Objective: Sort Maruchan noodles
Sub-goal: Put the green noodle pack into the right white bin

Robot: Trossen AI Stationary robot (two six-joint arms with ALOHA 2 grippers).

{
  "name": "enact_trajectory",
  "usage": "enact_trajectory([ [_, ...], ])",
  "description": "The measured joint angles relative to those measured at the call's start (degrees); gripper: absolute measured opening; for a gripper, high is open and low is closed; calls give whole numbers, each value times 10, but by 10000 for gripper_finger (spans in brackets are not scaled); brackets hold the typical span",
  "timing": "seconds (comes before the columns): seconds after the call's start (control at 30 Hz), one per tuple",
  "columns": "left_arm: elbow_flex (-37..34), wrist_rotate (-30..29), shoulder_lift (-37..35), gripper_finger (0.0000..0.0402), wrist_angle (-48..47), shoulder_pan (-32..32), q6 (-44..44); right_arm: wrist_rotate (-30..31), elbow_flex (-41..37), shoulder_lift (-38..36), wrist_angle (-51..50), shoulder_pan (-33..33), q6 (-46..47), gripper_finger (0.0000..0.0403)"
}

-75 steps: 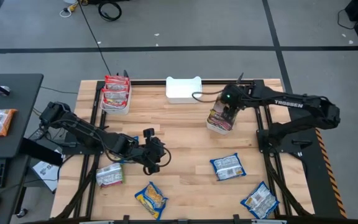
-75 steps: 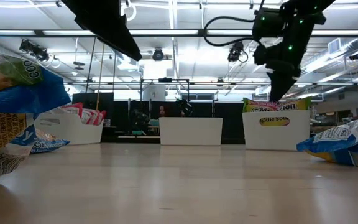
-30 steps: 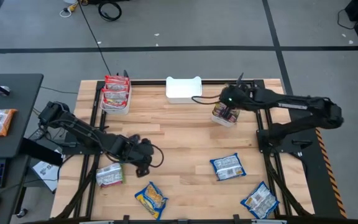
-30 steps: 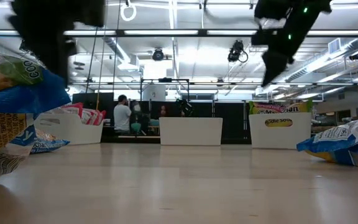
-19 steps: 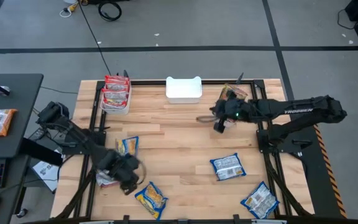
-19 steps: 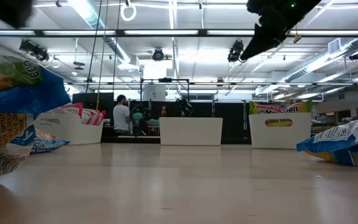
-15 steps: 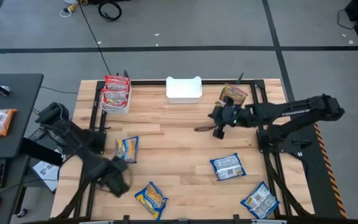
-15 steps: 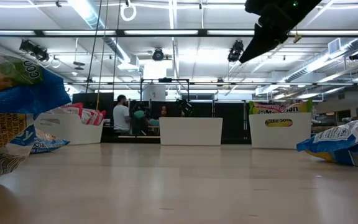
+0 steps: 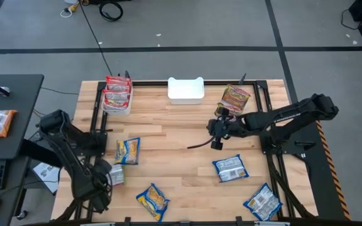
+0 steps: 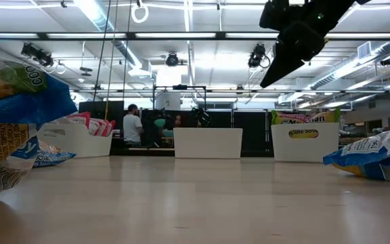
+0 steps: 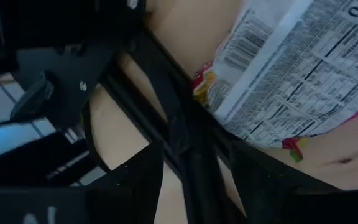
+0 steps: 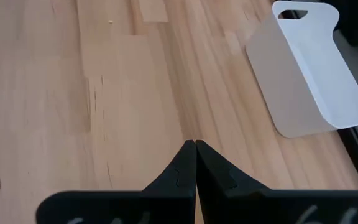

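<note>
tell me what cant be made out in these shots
- Left gripper: in the high view its own arm covers the fingers; the left wrist view does show them.
- Packet beside it: half under that arm in the high view, cut off in the left wrist view.
- Middle white bin: low view hides its contents behind the wall.

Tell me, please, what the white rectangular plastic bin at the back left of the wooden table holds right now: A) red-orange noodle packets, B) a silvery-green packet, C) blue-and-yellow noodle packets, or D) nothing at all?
A: in the high view the white rectangular plastic bin at the table's back left holds red-orange crinkly noodle packets stacked inside it.
</note>
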Motion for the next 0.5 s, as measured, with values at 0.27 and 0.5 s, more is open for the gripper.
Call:
enact_trajectory([
  [0.27,-4,9,41,188,55,29,54,0,0,-14,1,12,-7,5],
  [0.5,-123,83,35,187,226,70,101,-4,0,-32,1,41,-21,5],
])
